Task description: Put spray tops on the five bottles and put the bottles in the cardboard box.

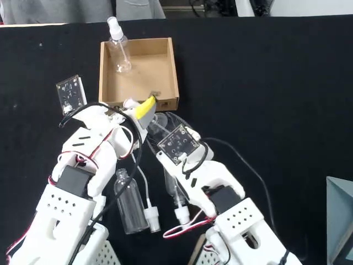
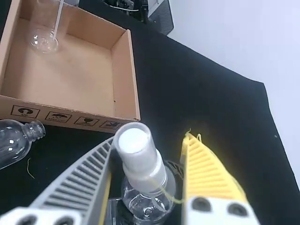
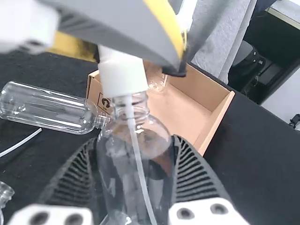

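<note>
My right gripper is shut on a clear bottle, held upright just in front of the cardboard box. A white spray top sits in the bottle's neck, its tube hanging down inside. My left gripper straddles that top: the grey finger touches it and the yellow finger stands a little off, so it is open. One capped bottle stands in the box's far left corner. An open bottle lies by the box's front wall.
Between the two arms lies another open bottle, with two loose spray tops beside it. A grey-green object sits at the right edge. Black cloth covers the table.
</note>
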